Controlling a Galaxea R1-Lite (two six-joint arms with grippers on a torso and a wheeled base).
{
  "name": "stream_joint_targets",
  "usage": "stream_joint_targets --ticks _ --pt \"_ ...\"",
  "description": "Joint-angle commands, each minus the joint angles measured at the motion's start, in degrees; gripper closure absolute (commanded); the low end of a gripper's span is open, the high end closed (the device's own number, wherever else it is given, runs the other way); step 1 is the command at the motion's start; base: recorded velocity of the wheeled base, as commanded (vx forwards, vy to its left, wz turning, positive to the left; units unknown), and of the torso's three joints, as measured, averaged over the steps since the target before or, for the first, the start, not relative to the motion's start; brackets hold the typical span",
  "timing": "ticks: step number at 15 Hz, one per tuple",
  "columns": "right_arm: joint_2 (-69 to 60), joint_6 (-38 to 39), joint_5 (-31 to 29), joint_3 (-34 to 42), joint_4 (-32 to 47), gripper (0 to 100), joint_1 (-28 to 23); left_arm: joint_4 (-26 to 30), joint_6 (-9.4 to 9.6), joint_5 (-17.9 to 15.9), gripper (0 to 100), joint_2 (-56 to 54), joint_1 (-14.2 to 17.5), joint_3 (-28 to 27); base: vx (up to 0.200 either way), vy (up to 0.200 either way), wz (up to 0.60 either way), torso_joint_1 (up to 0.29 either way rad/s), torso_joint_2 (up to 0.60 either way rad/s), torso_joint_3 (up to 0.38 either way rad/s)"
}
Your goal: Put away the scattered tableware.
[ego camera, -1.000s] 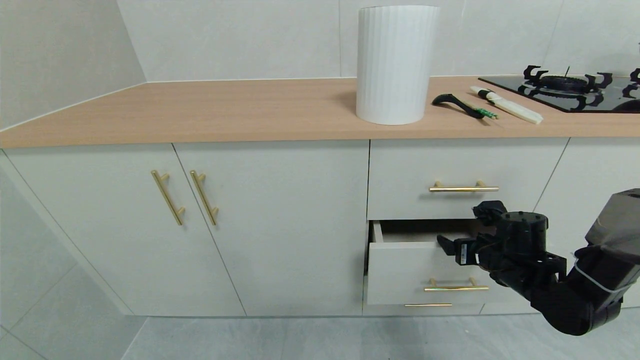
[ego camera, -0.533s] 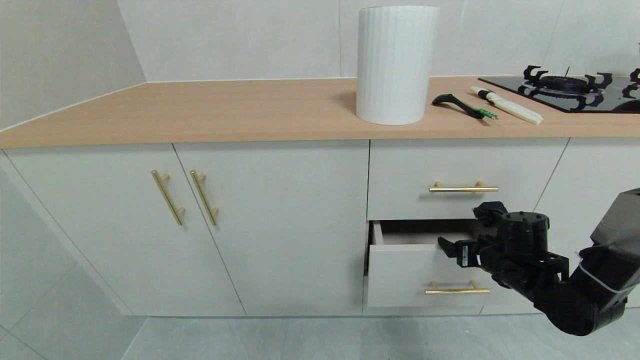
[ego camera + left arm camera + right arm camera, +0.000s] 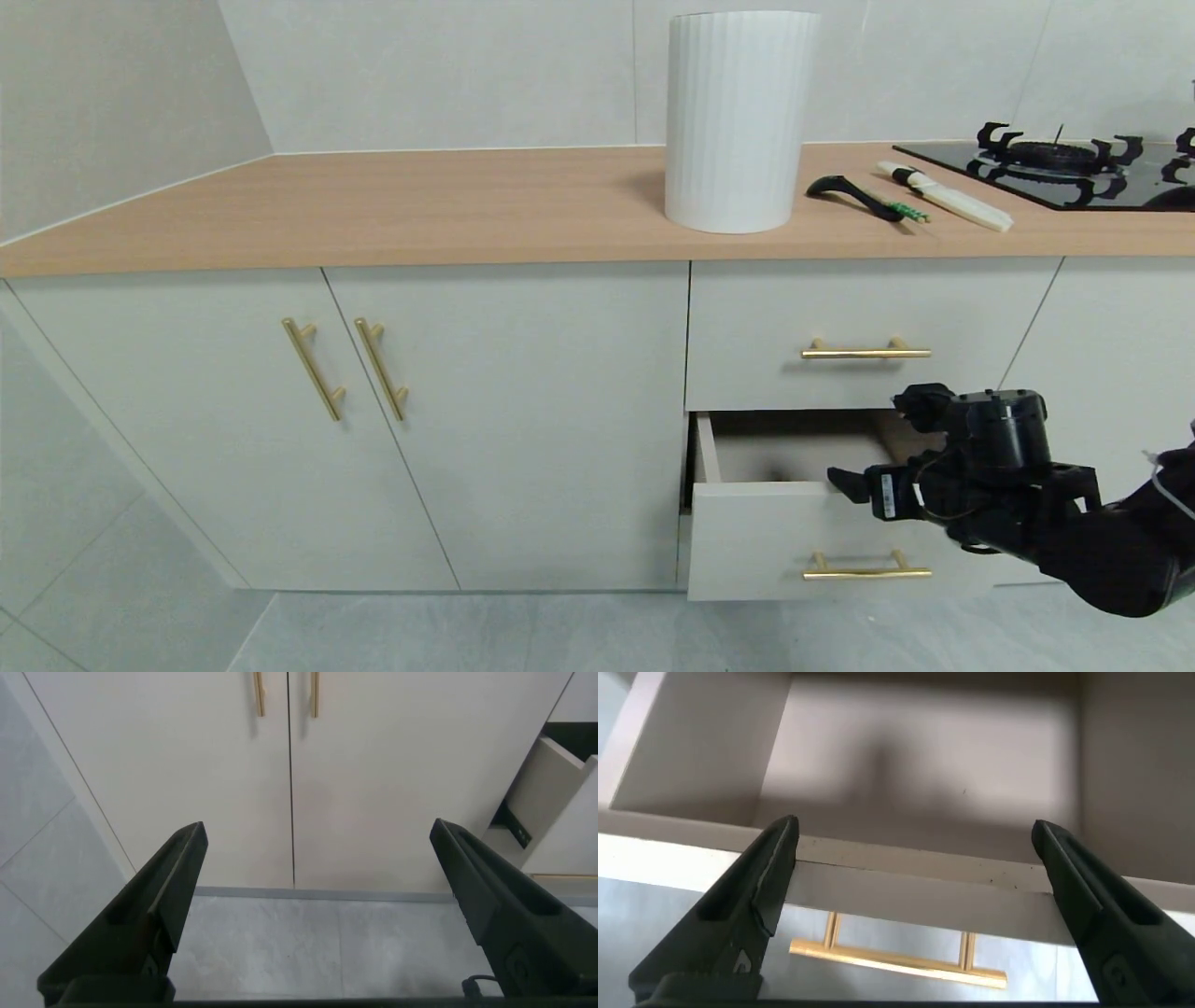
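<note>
Tableware is not yet in hand. Nearest, at five o'clock, the black right gripper hangs wide open and empty over the lip of the pale brass-handled drawer, standing part-way out, presumably to receive it. The left gripper, spread and empty, faces cupboard doors. Farthest, at one o'clock on the wooden worktop, lie a black-and-green spoon and cream knife.

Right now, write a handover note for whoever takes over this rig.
Right hand: open, empty, at the pale lower drawer with brass bar handle.
Left hand: open, empty, low before the double cabinet doors.
Done: drawer partly open, nothing visible inside it.
To do: black curved utensil and cream long utensil lie on the wooden countertop beside the white ribbed cylinder; stow both, shut drawer.
</note>
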Motion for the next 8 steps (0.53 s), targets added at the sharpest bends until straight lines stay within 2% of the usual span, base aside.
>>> stream_joint_targets --ticks 1,8 --pt "-4.49 -0.18 0.03 -0.64 3.80 0 1.06 0.00 -0.04 0.03 0 0.02 0.04 0.00 0.000 0.000 0.00 0.000 0.00 0.000" --pt "-8.09 -0.18 0.30 -3.01 17.51 0 1.94 0.09 0.05 0.03 0 0.02 0.04 0.00 0.000 0.000 0.00 0.000 0.00 0.000"
